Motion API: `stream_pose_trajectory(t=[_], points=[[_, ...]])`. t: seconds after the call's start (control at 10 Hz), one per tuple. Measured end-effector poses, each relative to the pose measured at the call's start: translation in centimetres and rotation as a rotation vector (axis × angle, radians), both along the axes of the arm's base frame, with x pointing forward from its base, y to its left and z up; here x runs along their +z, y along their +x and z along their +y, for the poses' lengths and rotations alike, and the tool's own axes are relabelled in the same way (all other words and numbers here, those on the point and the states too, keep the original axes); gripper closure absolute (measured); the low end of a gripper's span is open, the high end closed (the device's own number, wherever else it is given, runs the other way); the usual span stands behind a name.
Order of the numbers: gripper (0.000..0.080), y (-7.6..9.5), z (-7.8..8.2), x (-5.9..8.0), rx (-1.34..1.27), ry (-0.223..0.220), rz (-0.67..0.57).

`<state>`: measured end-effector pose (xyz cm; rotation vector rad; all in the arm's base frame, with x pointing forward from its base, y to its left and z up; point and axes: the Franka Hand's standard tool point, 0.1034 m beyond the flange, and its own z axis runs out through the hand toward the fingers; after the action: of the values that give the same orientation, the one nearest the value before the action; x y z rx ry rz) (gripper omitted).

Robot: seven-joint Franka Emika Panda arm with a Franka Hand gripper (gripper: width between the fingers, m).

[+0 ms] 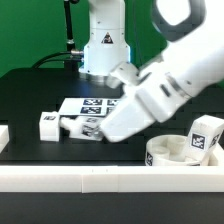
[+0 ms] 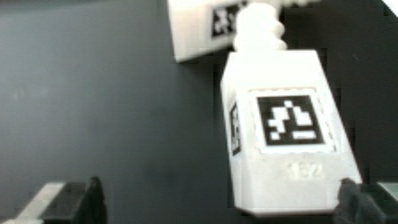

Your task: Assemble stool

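A white stool leg [image 2: 285, 125] with a black-and-white tag lies on the black table between my open fingers, close to one finger [image 2: 365, 198]; the other finger [image 2: 71, 200] stands well apart from it. My gripper [image 2: 217, 203] is open and touches nothing. In the exterior view the gripper [image 1: 99, 131] is down over this lying leg [image 1: 82, 126]. A second leg [image 1: 49, 124] lies just to the exterior view's left of it. The round white seat [image 1: 172, 153] sits at the front right, with a third leg [image 1: 205, 135] upright at it.
The marker board [image 1: 95, 104] lies just behind the two legs and also shows in the wrist view [image 2: 210, 28]. A long white rail [image 1: 110, 176] runs along the table's front edge. The robot base [image 1: 103, 50] stands behind.
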<state>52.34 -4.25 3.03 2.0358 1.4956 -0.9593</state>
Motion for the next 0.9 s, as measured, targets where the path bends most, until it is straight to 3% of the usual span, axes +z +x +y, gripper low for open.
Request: stream_pose_trajectory(t=[0.1,0.9], points=[[0.0151,-0.08,-0.57,-0.02,-0.009,0.001,0.002],[0.0151,-0.35,-0.30,0.22,-0.024,-0.003,-0.012]])
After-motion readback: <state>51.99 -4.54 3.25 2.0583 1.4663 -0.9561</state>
